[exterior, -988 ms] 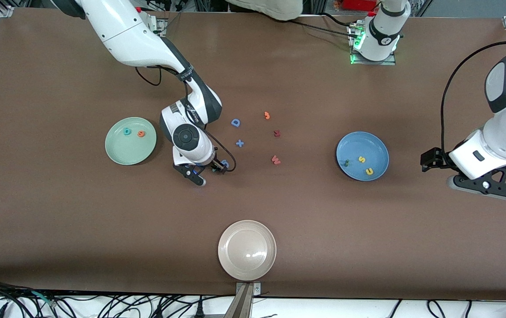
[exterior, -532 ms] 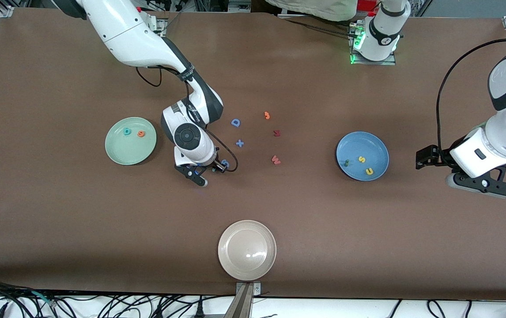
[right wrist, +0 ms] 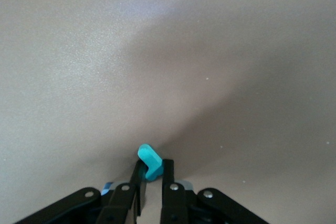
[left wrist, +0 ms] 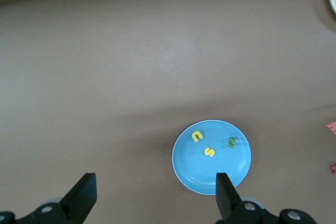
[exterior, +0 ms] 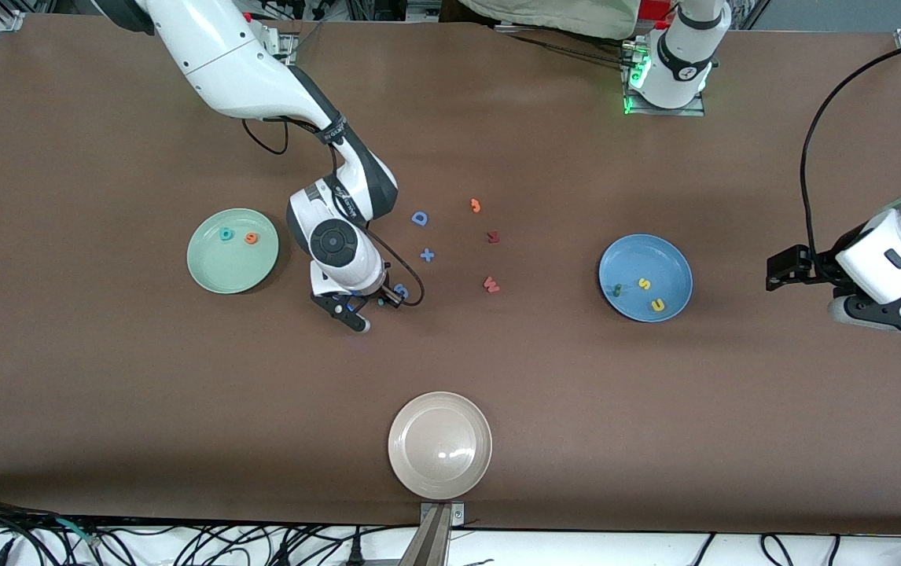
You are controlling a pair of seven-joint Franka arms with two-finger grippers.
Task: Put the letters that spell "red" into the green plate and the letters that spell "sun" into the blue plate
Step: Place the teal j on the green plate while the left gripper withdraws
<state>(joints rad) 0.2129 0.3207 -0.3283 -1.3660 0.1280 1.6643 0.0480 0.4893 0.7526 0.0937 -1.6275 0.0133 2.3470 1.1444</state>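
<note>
**Right claw now clenched on the teal letter**

The right gripper [right wrist: 152, 182], wide a second ago, has clamped the tiny teal foam "r" [right wrist: 149, 162] on the table beside the round mint-green plate [exterior: 215, 275]. The left gripper [left wrist: 155, 195], still open, hovers beside the round blue plate [exterior: 674, 263].

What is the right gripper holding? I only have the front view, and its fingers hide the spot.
Observer: The right wrist view shows the right gripper shut on a teal letter.
Operator: Is the third letter in the blue plate green?
Observer: Yes, the left wrist view shows a green letter there beside two yellow letters.
Operator: And the left gripper?
Observer: Open, over the table beside that plate.
</note>
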